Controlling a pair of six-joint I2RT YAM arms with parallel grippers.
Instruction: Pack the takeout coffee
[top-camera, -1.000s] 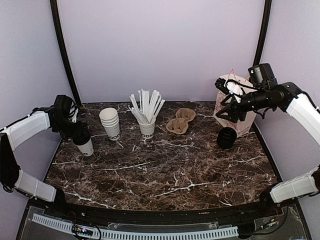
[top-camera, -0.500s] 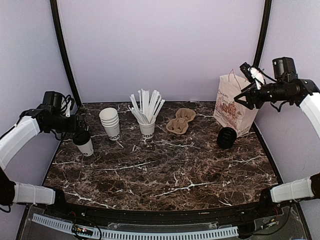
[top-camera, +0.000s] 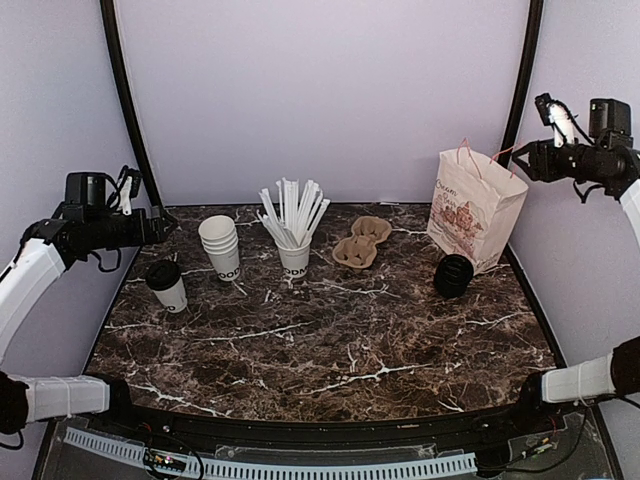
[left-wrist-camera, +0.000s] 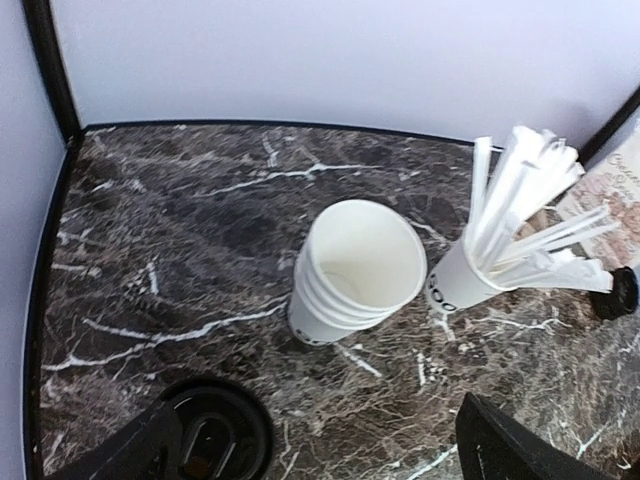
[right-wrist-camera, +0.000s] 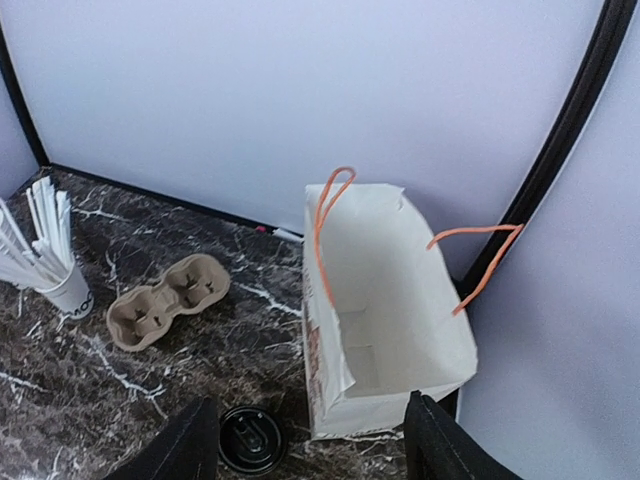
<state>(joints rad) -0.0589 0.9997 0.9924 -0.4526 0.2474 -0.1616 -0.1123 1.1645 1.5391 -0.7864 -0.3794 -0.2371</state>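
Note:
The takeout coffee (top-camera: 167, 285), a small white cup with a black lid, stands on the left of the marble table (top-camera: 330, 340). Its lid shows at the bottom of the left wrist view (left-wrist-camera: 215, 440). My left gripper (top-camera: 152, 224) is open and empty, raised above and behind the cup, apart from it; it also shows in the left wrist view (left-wrist-camera: 320, 460). My right gripper (top-camera: 524, 162) is open and empty, high above the open white paper bag (top-camera: 475, 208). The right wrist view looks between the open gripper (right-wrist-camera: 315, 450) into the empty bag (right-wrist-camera: 390, 310).
Stacked lidless cups (top-camera: 221, 247) (left-wrist-camera: 355, 270) and a cup of white straws (top-camera: 293, 235) (left-wrist-camera: 500, 240) stand at the back. A brown cardboard cup carrier (top-camera: 362, 242) (right-wrist-camera: 165, 300) lies mid-back. A stack of black lids (top-camera: 453, 275) (right-wrist-camera: 250, 438) stands beside the bag.
My left gripper has lifted off the coffee cup and drawn back to the left. My right gripper has risen and moved right, away from the bag's mouth.

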